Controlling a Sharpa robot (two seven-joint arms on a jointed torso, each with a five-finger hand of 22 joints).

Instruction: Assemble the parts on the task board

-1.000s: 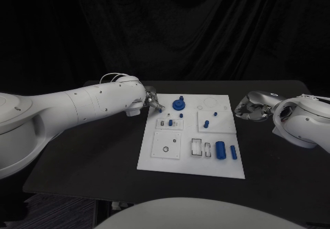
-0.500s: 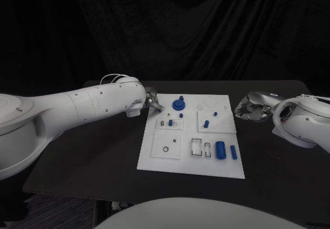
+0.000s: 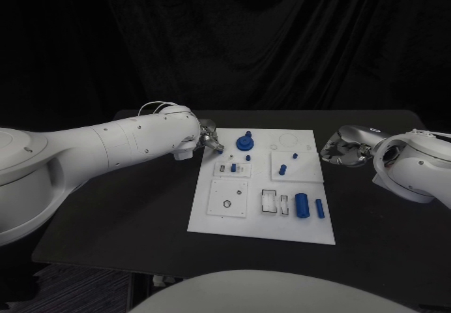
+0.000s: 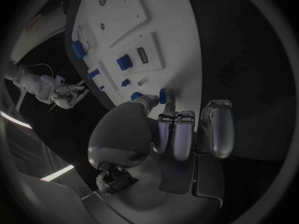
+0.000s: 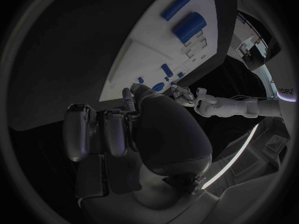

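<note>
At board's far-left edge: left hand [image 3: 208, 141] pinches a small blue part [image 4: 163, 95].
Part sits at fingertips, over the task board [image 3: 216, 215] rim. Right hand [image 3: 340, 151] curled, holding nothing, off the board's right side.

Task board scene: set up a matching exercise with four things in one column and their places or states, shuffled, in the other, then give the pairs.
Things:
1. left hand
2. right hand
3. large blue cylinder
4. blue knob part

Places or states:
A. lies on the task board's near right part
B. off the board, over the black table by its right edge
C. pinches a small blue part at the board's far left edge
D. stands on the board's far part

Pairs: 1-C, 2-B, 3-A, 4-D
</note>
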